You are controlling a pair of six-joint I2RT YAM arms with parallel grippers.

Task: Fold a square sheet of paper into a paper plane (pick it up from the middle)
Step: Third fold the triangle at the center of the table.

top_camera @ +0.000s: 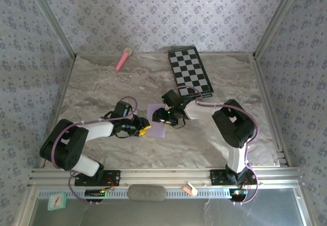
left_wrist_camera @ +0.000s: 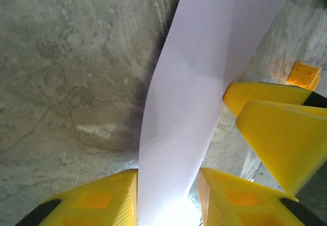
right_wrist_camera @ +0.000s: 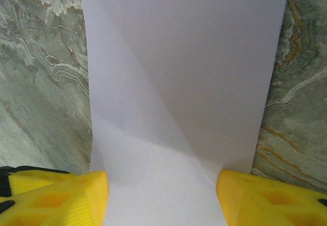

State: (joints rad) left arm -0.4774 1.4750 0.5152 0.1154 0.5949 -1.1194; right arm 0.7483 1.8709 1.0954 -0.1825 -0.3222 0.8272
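Observation:
The square sheet of paper [top_camera: 156, 120], pale lilac with diagonal creases, lies on the marble table between the two arms. My left gripper [top_camera: 145, 129] reaches its left edge and my right gripper [top_camera: 163, 118] comes over its far side. In the left wrist view the paper [left_wrist_camera: 194, 83] rises as a curved strip between the yellow fingers of the left gripper [left_wrist_camera: 168, 171]; it touches the left finger and a thin gap shows at the right one. In the right wrist view the creased paper [right_wrist_camera: 194, 68] spans under the right gripper [right_wrist_camera: 162, 175], whose jaws stand wide apart.
A black-and-white checkered board [top_camera: 190, 70] lies at the back right of the marble table [top_camera: 92, 93]. A pink microphone-like stick [top_camera: 123, 59] rests at the back left by the wall. The other arm's yellow fingers [left_wrist_camera: 286, 129] crowd the right of the left wrist view.

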